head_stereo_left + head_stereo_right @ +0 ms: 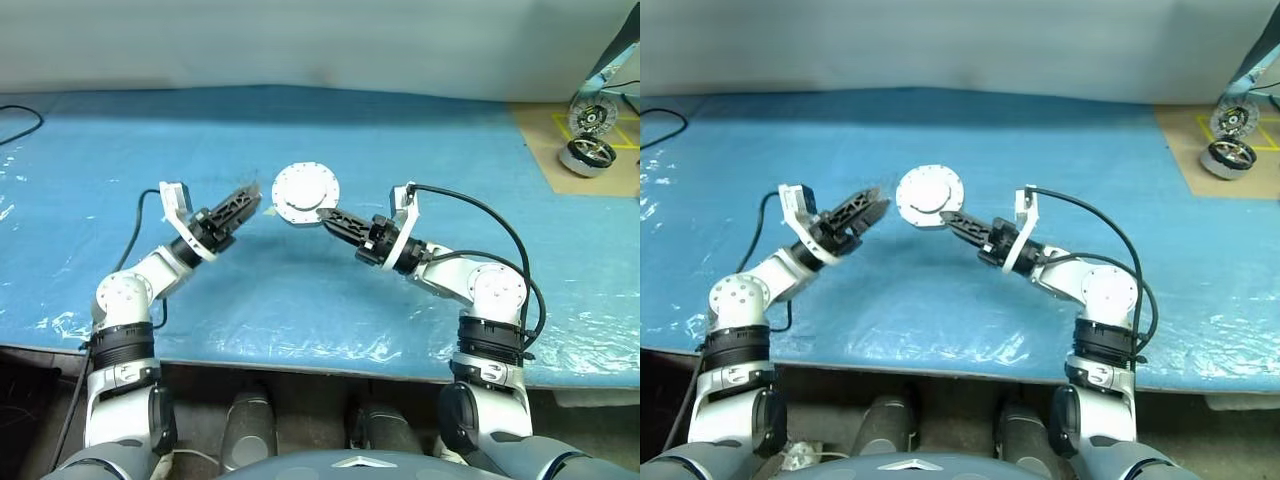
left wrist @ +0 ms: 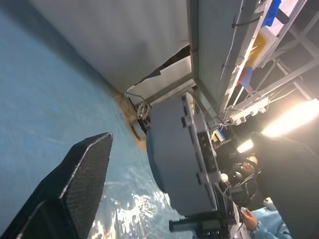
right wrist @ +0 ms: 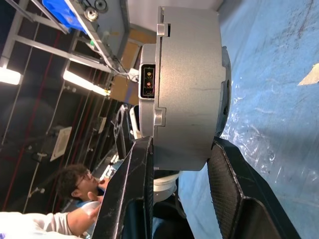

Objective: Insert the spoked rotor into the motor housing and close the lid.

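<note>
Workshop, metal racking [image 2: 234, 59], blue-covered bench [image 1: 300, 130]

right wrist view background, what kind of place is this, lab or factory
Most likely a robotics lab or workshop, not a production line. A blue-covered workbench holds spare motor parts on a cardboard sheet, and metal shelving under strip lights stands behind, with a seated person nearby.

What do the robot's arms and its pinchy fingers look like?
Both arms are white and silver with black bands. The left gripper and right gripper each have two black, bumpy-faced fingers and a white bracket at the wrist. Black cables loop along each arm.
</note>
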